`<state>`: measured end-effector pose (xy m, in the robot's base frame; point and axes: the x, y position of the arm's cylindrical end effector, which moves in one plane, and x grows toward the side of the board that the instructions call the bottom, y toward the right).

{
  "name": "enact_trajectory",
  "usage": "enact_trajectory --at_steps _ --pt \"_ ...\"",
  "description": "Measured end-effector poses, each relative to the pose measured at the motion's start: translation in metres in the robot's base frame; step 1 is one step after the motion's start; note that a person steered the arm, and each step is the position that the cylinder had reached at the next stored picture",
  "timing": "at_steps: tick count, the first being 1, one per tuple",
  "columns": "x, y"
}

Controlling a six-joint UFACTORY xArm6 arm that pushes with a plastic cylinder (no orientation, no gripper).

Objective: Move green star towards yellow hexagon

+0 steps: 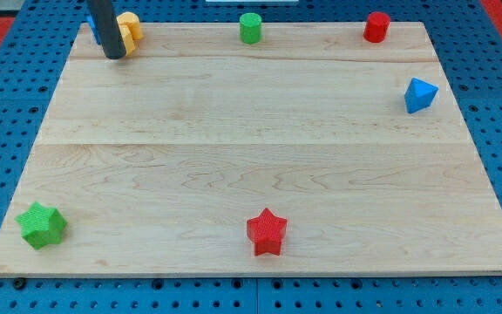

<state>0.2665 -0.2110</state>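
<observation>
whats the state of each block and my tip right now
green star: bottom left corner, untouched
yellow block: top left, touching tip
tip: top left, far from star
blue block: mostly hidden behind rod
green cylinder: upright, top edge
red cylinder: upright, top right
blue pyramid: right edge
red star: bottom middle

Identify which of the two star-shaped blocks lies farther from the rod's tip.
The red star, at the view's bottom centre. The green star sits bottom left, more directly below my tip, which is at top left.

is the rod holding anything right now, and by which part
Nothing is held. My tip rests at the view's top left beside the yellow block, far from the green star at the bottom left.
</observation>
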Motion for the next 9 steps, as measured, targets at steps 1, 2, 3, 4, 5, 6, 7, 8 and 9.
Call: enact_trajectory --at_steps 1,2,3,4,5,6,7,8,9 --pt "-0.002 0.000" --pt "-0.006 0.000" --pt "-0.007 0.000" --pt "0.027 0.007" --pt "0.082 0.038" --pt "0.153 0.058" --pt "0.229 0.064" --pt "0.300 0.064" --pt "0.350 0.058"
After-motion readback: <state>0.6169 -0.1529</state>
